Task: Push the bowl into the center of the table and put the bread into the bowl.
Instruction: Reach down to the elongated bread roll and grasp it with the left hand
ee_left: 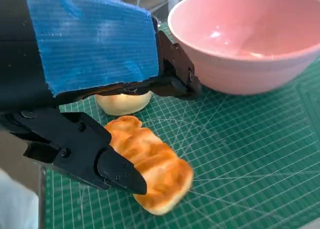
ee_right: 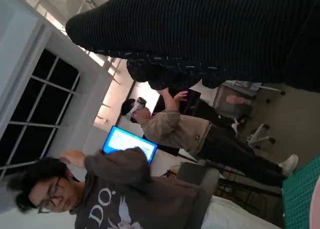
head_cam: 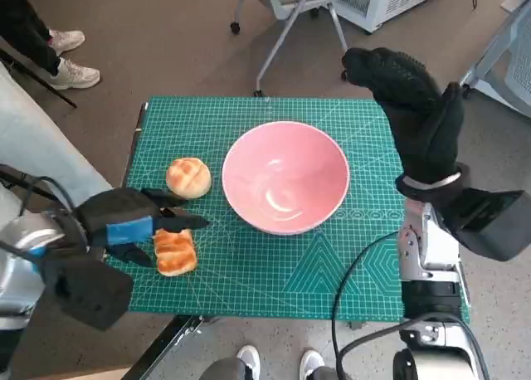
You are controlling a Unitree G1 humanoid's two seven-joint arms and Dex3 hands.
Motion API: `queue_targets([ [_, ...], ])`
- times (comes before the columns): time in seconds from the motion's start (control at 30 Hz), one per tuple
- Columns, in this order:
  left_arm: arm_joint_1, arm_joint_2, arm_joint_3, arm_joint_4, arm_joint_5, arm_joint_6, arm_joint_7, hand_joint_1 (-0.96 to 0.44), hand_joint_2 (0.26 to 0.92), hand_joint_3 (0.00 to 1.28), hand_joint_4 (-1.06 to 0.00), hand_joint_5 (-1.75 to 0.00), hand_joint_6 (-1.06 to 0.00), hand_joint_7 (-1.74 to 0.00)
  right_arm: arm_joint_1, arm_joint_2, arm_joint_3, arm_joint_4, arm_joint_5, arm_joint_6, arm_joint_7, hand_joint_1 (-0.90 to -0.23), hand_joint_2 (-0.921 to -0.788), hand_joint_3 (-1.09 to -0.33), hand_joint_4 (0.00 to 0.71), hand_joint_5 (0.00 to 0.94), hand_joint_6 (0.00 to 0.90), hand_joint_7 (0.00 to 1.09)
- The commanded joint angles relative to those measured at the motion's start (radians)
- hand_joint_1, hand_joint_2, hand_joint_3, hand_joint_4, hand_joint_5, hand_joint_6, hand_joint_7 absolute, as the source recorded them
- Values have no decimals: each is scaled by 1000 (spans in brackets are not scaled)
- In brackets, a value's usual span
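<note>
One oblong bread (head_cam: 175,252), roughly front-to-back lengthwise.

The scene is viewed steeply from above by the head camera, so that the whole green gridded cutting mat (head_cam: 249,268) and the surrounding floor are taken in. The left wrist camera is set low and close behind the blue-taped black left hand (ee_left: 90,54), facing across the mat toward the pink round bowl (ee_left: 250,44), which both views share. The right wrist camera is aimed out into the room, at two people.
</note>
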Motion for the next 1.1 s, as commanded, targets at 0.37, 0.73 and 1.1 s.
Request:
queue_targets([
  [0.37, -64, -33, -88, 155, 184, -118, 143, -105, 770, 14, -455, -12, -563, -19, 32, -2, -1, -20, 5, 22, 10, -666, -921, -770, 164, 0, -1, 566],
  [0.73, -73, -64, -126, 217, 158, -52, 78, 38, 902, 28, -794, -47, -801, -60, 38, -1, -2, -29, 8, 31, 11, -677, -921, -771, 152, 0, -1, 564],
  [1.1, -81, -62, -147, 243, 117, -28, 17, -7, 920, 95, -688, -1170, -592, -1118, 39, 1, -2, -28, 13, 31, 15, -678, -921, -776, 148, 0, -1, 551],
])
